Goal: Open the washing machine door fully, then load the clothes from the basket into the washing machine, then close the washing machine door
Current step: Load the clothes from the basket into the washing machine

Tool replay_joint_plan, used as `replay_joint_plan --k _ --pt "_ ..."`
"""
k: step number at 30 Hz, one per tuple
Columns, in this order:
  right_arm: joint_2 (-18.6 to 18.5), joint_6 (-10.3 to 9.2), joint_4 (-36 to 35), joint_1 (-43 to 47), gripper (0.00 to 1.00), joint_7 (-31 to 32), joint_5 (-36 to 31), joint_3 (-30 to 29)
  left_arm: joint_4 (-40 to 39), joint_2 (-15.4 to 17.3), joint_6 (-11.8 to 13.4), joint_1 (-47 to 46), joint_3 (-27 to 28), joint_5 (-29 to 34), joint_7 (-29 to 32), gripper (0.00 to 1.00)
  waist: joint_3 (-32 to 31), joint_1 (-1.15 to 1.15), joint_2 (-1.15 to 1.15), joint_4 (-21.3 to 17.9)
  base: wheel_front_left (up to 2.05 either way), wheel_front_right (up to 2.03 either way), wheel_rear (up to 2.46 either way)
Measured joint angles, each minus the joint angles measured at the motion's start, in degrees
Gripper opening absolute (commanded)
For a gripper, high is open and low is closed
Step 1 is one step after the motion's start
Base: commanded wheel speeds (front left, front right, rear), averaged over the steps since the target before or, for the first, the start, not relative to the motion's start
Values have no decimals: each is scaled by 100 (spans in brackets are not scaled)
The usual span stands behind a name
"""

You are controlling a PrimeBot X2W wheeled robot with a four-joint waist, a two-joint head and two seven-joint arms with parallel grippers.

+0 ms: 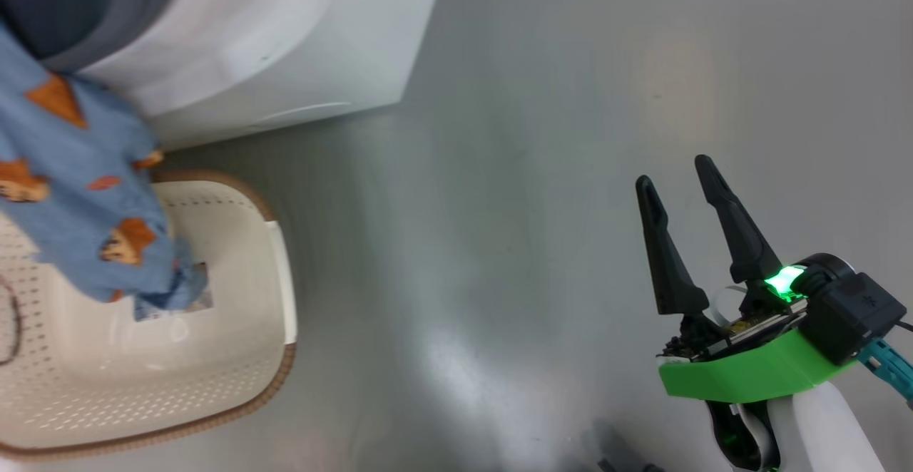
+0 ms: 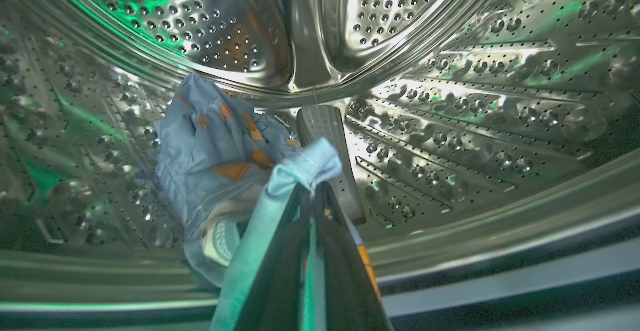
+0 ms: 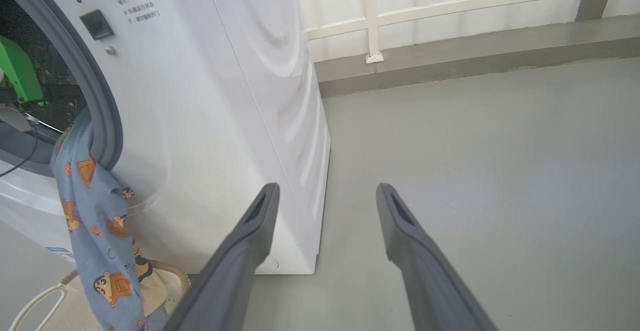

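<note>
My left gripper is inside the washing machine's steel drum, shut on a fold of the light blue clothes; part of the bundle lies on the drum wall. In the right wrist view the same printed clothes trail out of the opening over the grey gasket and down the white washing machine to the basket. From the head, the clothes hang over the cream basket below the washing machine. My right gripper stands open and empty over the floor, far right. The door is out of view.
Grey floor spreads to the right of the machine and basket. A white railing and a low kerb run along the wall behind the machine. A green part of my left arm shows inside the opening.
</note>
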Motion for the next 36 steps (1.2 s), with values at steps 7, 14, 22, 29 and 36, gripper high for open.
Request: replay_joint_plan --k 7,14,22,29,36 --pt "86 0 27 -101 100 0 48 88 -131 229 75 -346 92 70 -260 0 185 0 0 -273 0 0 0" --pt "105 0 53 -161 100 0 57 174 -202 402 235 -682 162 304 -1152 0 327 0 0 -444 0 0 0" --pt "115 0 54 -215 100 0 57 220 -222 578 509 -1234 45 848 -2636 0 469 0 0 -504 0 0 0" --pt "116 0 62 -350 100 0 57 238 -146 630 641 -1619 -8 1102 -3110 0 572 0 0 -489 0 0 0" --pt "108 0 68 -353 100 0 58 241 597 594 646 -1605 0 988 -2958 0 587 -1 0 -437 0 0 0"
